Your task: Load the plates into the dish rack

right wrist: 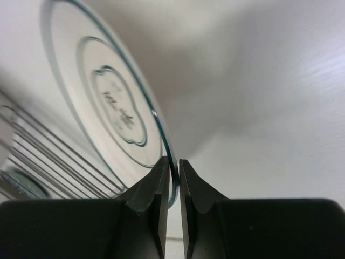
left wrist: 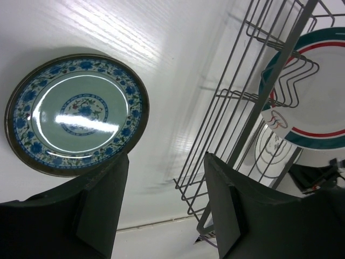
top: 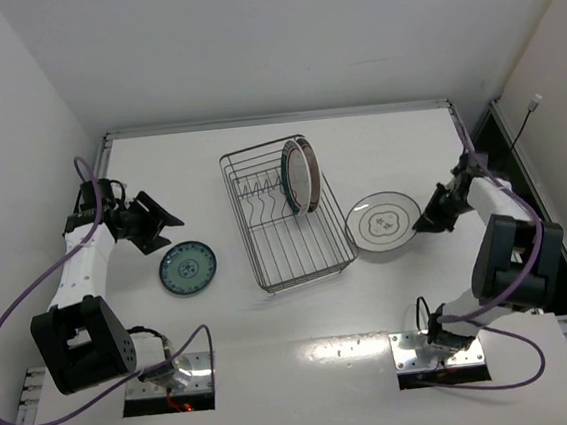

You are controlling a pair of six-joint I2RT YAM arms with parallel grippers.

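The dish rack [top: 305, 276] stands mid-table with a teal-rimmed white plate and a brown plate upright in its far end; the red-lined one [left wrist: 318, 102] shows through the wires [left wrist: 237, 91] in the left wrist view. A grey-white plate [top: 380, 223] sits just right of the rack. My right gripper [top: 427, 221] is shut on its right rim, and the rim [right wrist: 161, 135] runs between the closed jaws [right wrist: 173, 164]. The small teal patterned plate [top: 188, 268] lies flat left of the rack. My left gripper [top: 164, 224] hangs open beside it, holding nothing [left wrist: 166, 159].
White walls close in the table on the left, back and right. Both arm bases are bolted at the near edge. Rack wires [right wrist: 43, 156] run close behind the grey-white plate in the right wrist view.
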